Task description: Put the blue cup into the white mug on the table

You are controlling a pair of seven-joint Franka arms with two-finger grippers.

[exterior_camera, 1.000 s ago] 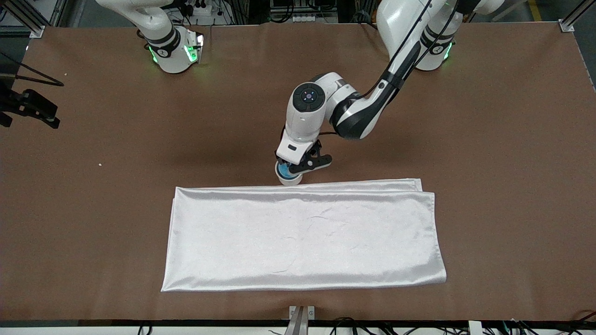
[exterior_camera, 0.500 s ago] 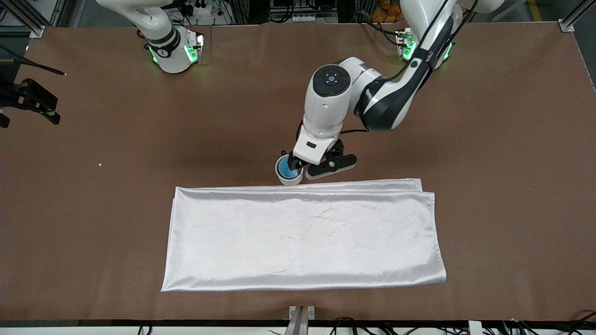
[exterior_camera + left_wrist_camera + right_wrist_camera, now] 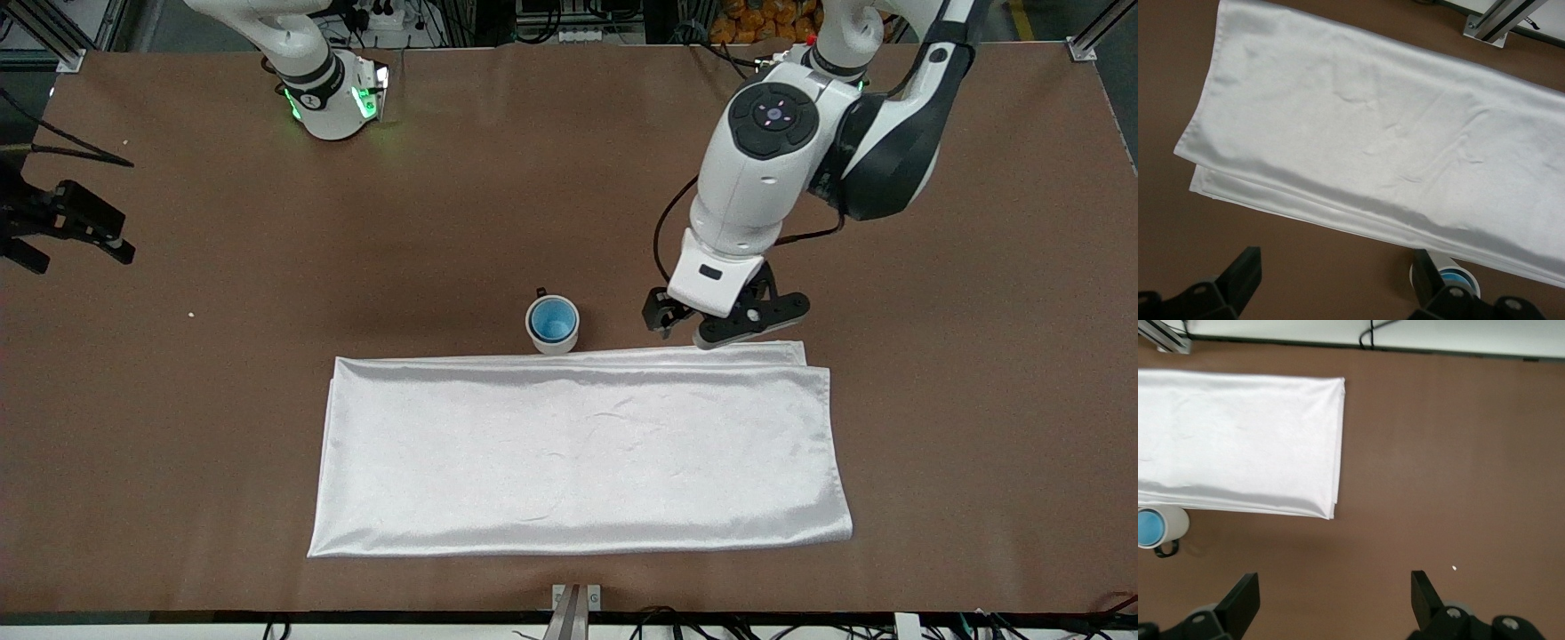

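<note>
The blue cup (image 3: pixel 552 320) sits inside the white mug (image 3: pixel 553 341), which stands upright on the brown table (image 3: pixel 960 356) at the white cloth's edge that lies farther from the front camera. The mug's black handle points toward the robots' bases. My left gripper (image 3: pixel 685 324) is open and empty, up over the table beside the mug, toward the left arm's end. In the left wrist view (image 3: pixel 1336 273) the mug (image 3: pixel 1475 285) and the cup (image 3: pixel 1451 274) peek out by one finger. My right gripper (image 3: pixel 80 249) hangs open and empty over the right arm's end of the table. In the right wrist view (image 3: pixel 1335 597) the mug (image 3: pixel 1177 519) and the cup (image 3: pixel 1147 527) show far off.
A large folded white satin cloth (image 3: pixel 578 453) lies flat on the table, nearer the front camera than the mug. It also shows in the left wrist view (image 3: pixel 1391 133) and the right wrist view (image 3: pixel 1238 440). A small white speck (image 3: pixel 190 314) lies toward the right arm's end.
My left gripper has let go of the blue cup, now in the mug, and has risen and moved toward the left arm's end. My right gripper has shifted slightly.
</note>
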